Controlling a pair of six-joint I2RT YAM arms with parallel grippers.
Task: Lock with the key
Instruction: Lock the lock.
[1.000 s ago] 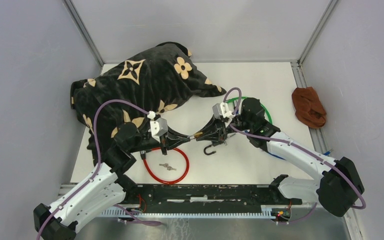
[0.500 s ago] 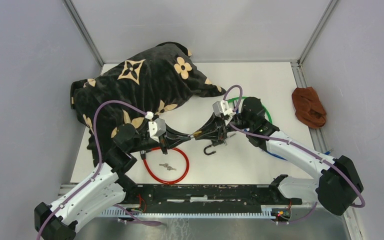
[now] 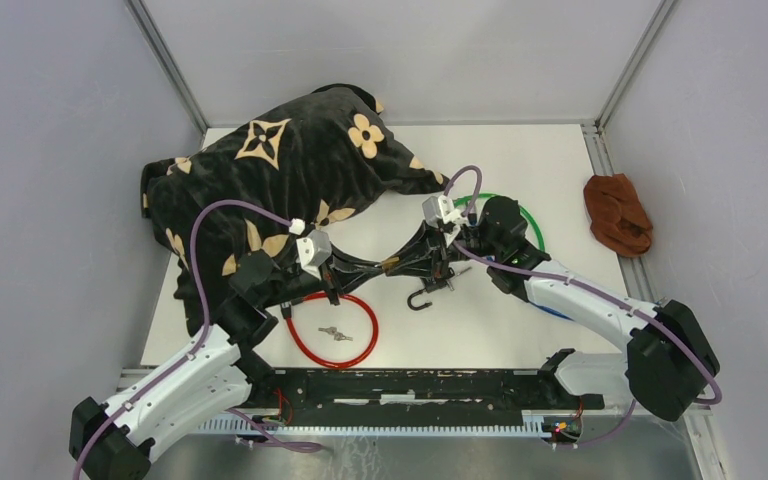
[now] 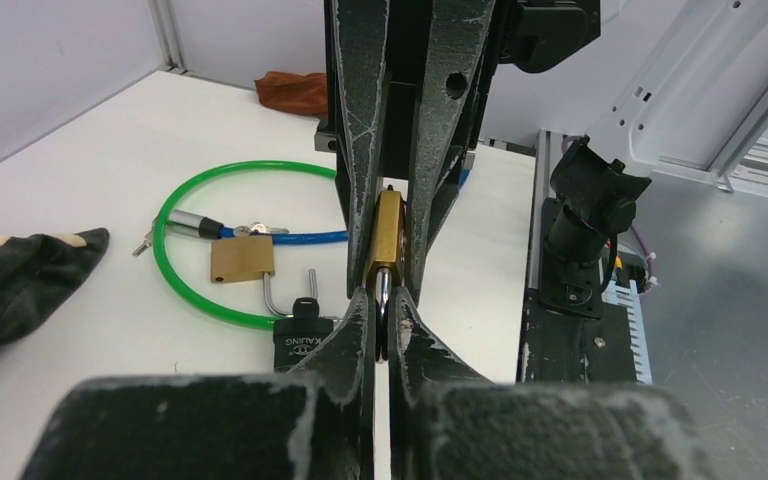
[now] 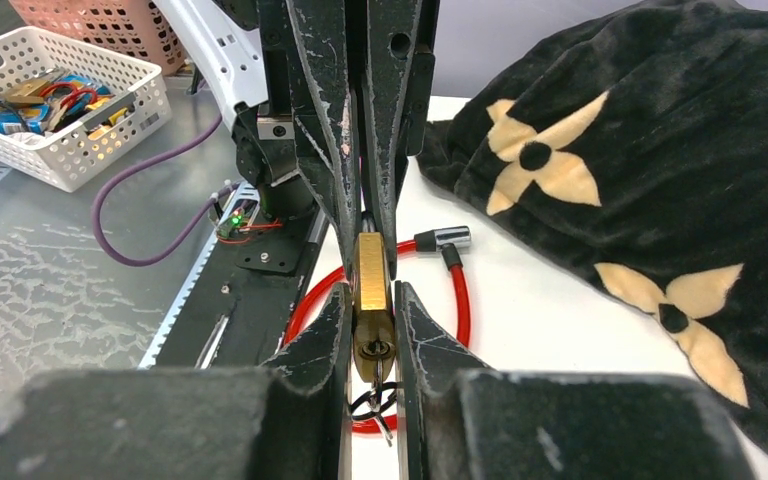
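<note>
A small brass padlock (image 3: 392,266) hangs above the table between my two grippers. My right gripper (image 3: 415,262) is shut on its brass body (image 5: 371,290). A key (image 5: 376,362) with a black ring sticks in the keyhole between my right fingers. My left gripper (image 3: 372,268) is shut on the padlock's silver shackle (image 4: 383,298). The brass body (image 4: 389,235) shows in the left wrist view, clamped by the right fingers (image 4: 360,150) coming from above. In their own wrist views, my left gripper (image 4: 382,312) and right gripper (image 5: 371,322) face each other.
A red cable loop (image 3: 337,331) with loose keys (image 3: 335,334) lies near the left arm. A black padlock (image 3: 420,298), a green cable (image 3: 528,218) and a second brass padlock (image 4: 241,258) lie right of centre. A black flowered cloth (image 3: 280,165) lies at the back left, and a brown cloth (image 3: 617,213) at the right edge.
Both grippers, with the padlock held between them, have shifted slightly towards the back. Both grips are unchanged.
</note>
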